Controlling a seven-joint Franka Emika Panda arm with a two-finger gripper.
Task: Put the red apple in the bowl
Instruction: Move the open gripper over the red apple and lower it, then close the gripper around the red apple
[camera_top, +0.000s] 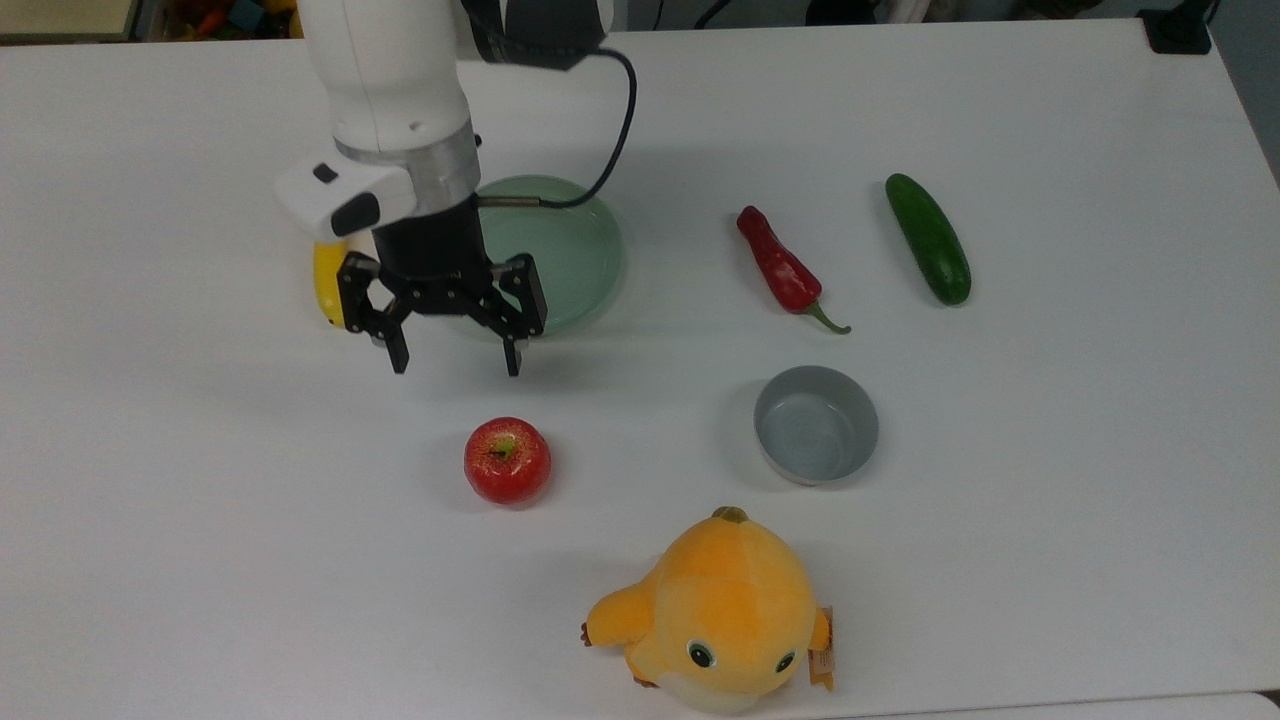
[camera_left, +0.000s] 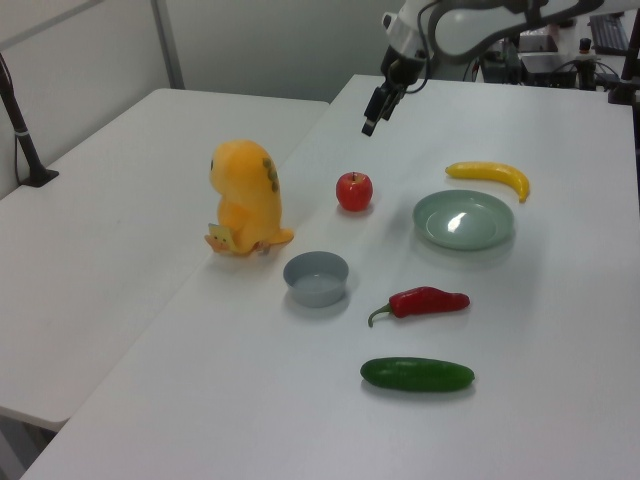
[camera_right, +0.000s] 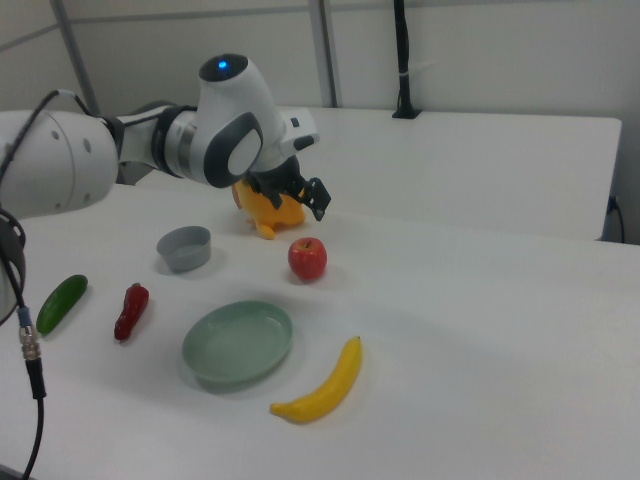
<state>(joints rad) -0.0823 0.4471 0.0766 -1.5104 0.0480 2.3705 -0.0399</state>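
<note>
One red apple (camera_top: 507, 461) sits untouched on the white table (camera_top: 1050, 560), just below centre in the top view, stem pointing up! Over to the top view's right waits the bowl (camera_top: 816, 424), grey and empty, well apart from the fruit. Just below the two sits a plush yellow toy (camera_top: 718, 612).

Now the gripper (camera_top: 456, 358): it hangs in the air above the table, jaws spread wide and holding nothing, fingers pointing down. In the top view the apple lies below it and slightly to the right, so that's the gap to close. The left view agrees, with the gripper (camera_left: 369, 123) high above the apple (camera_left: 353, 190).

The apple is round, so no long axis to fuss over. Judging by the spread, those jaws look wide enough to straddle it. Behind the gripper sit the green plate (camera_top: 575, 245) and banana (camera_top: 326, 282), off the line.
</note>
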